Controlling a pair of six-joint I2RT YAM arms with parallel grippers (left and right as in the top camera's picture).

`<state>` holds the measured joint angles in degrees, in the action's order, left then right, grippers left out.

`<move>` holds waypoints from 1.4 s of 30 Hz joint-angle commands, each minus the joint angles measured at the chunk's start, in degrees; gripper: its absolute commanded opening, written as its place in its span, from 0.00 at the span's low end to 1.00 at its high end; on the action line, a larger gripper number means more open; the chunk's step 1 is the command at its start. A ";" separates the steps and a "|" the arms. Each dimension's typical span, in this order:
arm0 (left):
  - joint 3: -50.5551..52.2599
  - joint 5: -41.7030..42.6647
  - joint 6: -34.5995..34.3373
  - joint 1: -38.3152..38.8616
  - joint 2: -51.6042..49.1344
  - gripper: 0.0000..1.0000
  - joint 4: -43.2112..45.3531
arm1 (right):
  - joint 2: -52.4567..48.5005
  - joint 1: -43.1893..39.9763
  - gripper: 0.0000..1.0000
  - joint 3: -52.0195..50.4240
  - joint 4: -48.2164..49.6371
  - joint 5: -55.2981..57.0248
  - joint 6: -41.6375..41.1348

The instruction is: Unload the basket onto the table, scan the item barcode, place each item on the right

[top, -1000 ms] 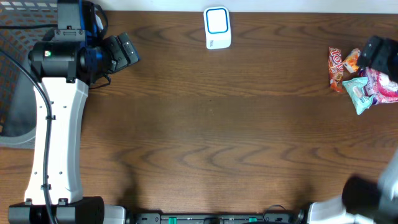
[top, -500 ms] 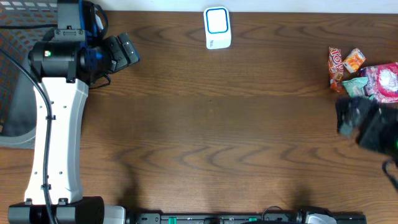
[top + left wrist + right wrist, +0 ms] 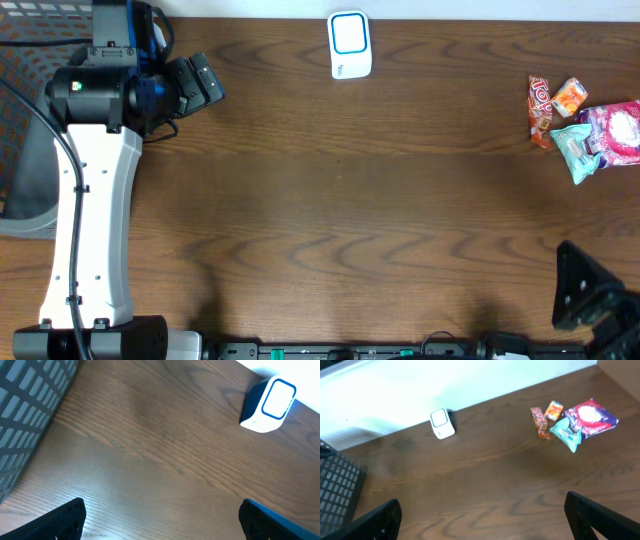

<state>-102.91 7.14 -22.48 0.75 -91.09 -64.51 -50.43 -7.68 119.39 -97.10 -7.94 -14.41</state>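
A white barcode scanner (image 3: 349,45) with a blue-ringed face stands at the table's far edge; it also shows in the left wrist view (image 3: 267,405) and the right wrist view (image 3: 441,424). Several snack packets lie in a pile at the right: a pink bag (image 3: 618,133) (image 3: 592,417), a teal packet (image 3: 577,150) (image 3: 566,434) and an orange-red wrapper (image 3: 540,110) (image 3: 538,422). No barcode is readable. My left gripper (image 3: 195,85) (image 3: 160,527) hangs open and empty at the far left. My right gripper (image 3: 590,300) (image 3: 485,522) is open and empty at the front right corner, well short of the packets.
A grey mesh basket (image 3: 20,130) (image 3: 25,420) (image 3: 335,490) sits on the table's left side beside the left arm. The dark wooden table (image 3: 340,200) spans the view between the scanner and the packets. A pale wall (image 3: 420,385) runs behind the table's far edge.
My right arm has pulled back from over the snack pile towards the front right corner, uncovering the packets. The left arm, scanner and packets have not moved.
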 commanded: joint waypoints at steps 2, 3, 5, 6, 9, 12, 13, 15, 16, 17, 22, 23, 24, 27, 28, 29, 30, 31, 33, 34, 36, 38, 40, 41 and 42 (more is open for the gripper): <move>-0.02 -0.37 0.33 -0.26 -0.26 0.98 -0.17 | 2.27 0.50 0.99 -3.56 -0.20 0.28 4.87; -0.02 -0.35 0.33 -0.26 -0.26 0.98 -0.17 | 2.71 0.50 0.99 -5.27 -0.20 0.28 5.44; -0.02 -0.35 0.33 -0.26 -0.26 0.98 -0.17 | 3.58 0.50 0.99 -9.62 -0.15 0.39 5.84; -0.02 -0.35 0.33 -0.26 -0.26 0.98 -0.17 | 4.22 0.50 0.99 -12.57 0.11 0.39 5.99; -0.02 -0.35 0.33 -0.26 -0.26 0.98 -0.17 | 7.41 0.50 0.99 -21.68 4.98 0.52 7.04; -0.02 -0.35 0.33 -0.26 -0.26 0.98 -0.17 | 13.09 0.57 0.99 -32.81 15.08 -0.42 11.19; -0.02 -0.35 0.33 -0.26 -0.26 0.98 -0.17 | 14.91 0.63 0.99 -36.37 18.40 -0.87 12.46; -0.02 -0.37 0.33 -0.26 -0.26 0.98 -0.17 | 18.36 0.63 0.99 -43.25 24.59 -2.19 14.45; -0.02 -0.35 0.33 -0.26 -0.26 0.98 -0.17 | 20.28 0.63 0.99 -46.99 27.78 -2.80 15.34; -0.02 -0.35 0.33 -0.26 -0.26 0.98 -0.17 | 21.92 0.63 0.99 -50.12 30.36 -3.39 16.06; -0.02 -0.35 0.33 -0.26 -0.26 0.98 -0.17 | 29.53 2.14 0.99 -64.96 43.36 -4.61 18.43; -0.02 -0.35 0.33 -0.26 -0.26 0.98 -0.17 | 30.80 2.80 0.99 -67.63 45.90 -4.61 18.93; -0.02 -0.35 0.33 -0.26 -0.26 0.98 -0.17 | 32.11 3.43 0.99 -70.27 48.41 -4.63 19.34; -0.02 -0.35 0.33 -0.26 -0.26 0.98 -0.17 | 35.50 4.55 0.99 -77.44 55.25 -4.61 19.37; -0.02 -0.35 0.33 -0.26 -0.26 0.98 -0.17 | 36.46 4.83 0.99 -79.71 57.57 -4.61 19.34; -0.02 -0.35 0.33 -0.26 -0.26 0.98 -0.17 | 37.42 5.05 0.99 -82.16 60.11 -4.63 19.23; -0.02 -0.35 0.33 -0.26 -0.26 0.98 -0.17 | 38.16 5.22 0.99 -84.19 62.16 -4.68 19.21; -0.02 -0.35 0.33 -0.26 -0.26 0.98 -0.17 | 38.84 5.40 0.99 -86.16 64.22 -5.07 19.21; -0.02 -0.35 0.33 -0.26 -0.26 0.98 -0.17 | 40.28 5.86 0.99 -90.12 68.11 -5.62 19.23; -0.02 -0.35 0.33 -0.26 -0.26 0.98 -0.17 | 40.94 6.10 0.99 -91.73 69.68 -5.70 19.23; -0.02 -0.35 0.33 -0.26 -0.26 0.98 -0.17 | 42.07 6.64 0.99 -94.62 72.63 -5.73 19.23; -0.02 -0.35 0.33 -0.26 -0.26 0.98 -0.17 | 43.19 7.28 0.99 -97.24 75.38 -5.68 19.26; -0.02 -0.35 0.33 -0.26 -0.26 0.98 -0.17 | 44.30 7.82 0.99 -99.78 78.20 -5.68 19.23; -0.02 -0.35 0.33 -0.26 -0.26 0.98 -0.17 | 44.94 8.04 0.99 -101.20 79.73 -5.70 19.23; -0.02 -0.37 0.33 -0.26 -0.26 0.98 -0.17 | 45.51 8.17 0.99 -102.44 81.15 -5.70 19.23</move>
<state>-102.91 7.14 -22.48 0.75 -91.09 -64.51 -6.57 -0.38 19.44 -17.69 -13.26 4.25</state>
